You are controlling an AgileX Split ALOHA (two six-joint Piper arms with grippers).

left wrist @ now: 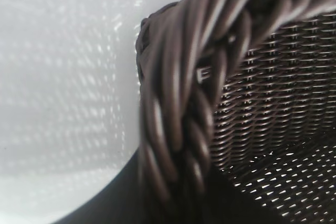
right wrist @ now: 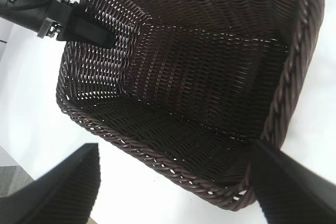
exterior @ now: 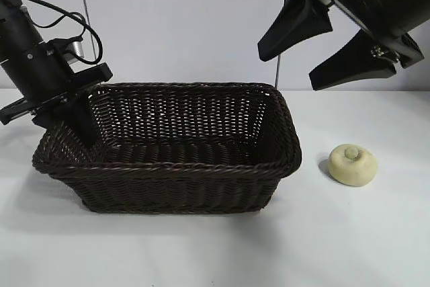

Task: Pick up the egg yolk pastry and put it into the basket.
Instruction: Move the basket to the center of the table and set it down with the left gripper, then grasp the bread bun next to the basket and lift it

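Observation:
The egg yolk pastry (exterior: 353, 163), small, round and pale yellow with a knob on top, lies on the white table to the right of the basket. It is out of view in both wrist views. The dark brown wicker basket (exterior: 175, 173) stands at the middle and holds nothing. My right gripper (exterior: 287, 70) hangs open and empty high above the basket's right end, up and left of the pastry. My left gripper (exterior: 67, 109) is at the basket's left end, shut on the braided rim (left wrist: 178, 93), with one finger (right wrist: 89, 30) inside the wall.
The table is white and bare around the basket (right wrist: 157, 158) and the pastry. A thin vertical pole (exterior: 277, 65) stands behind the basket. A plain white wall is behind the arms.

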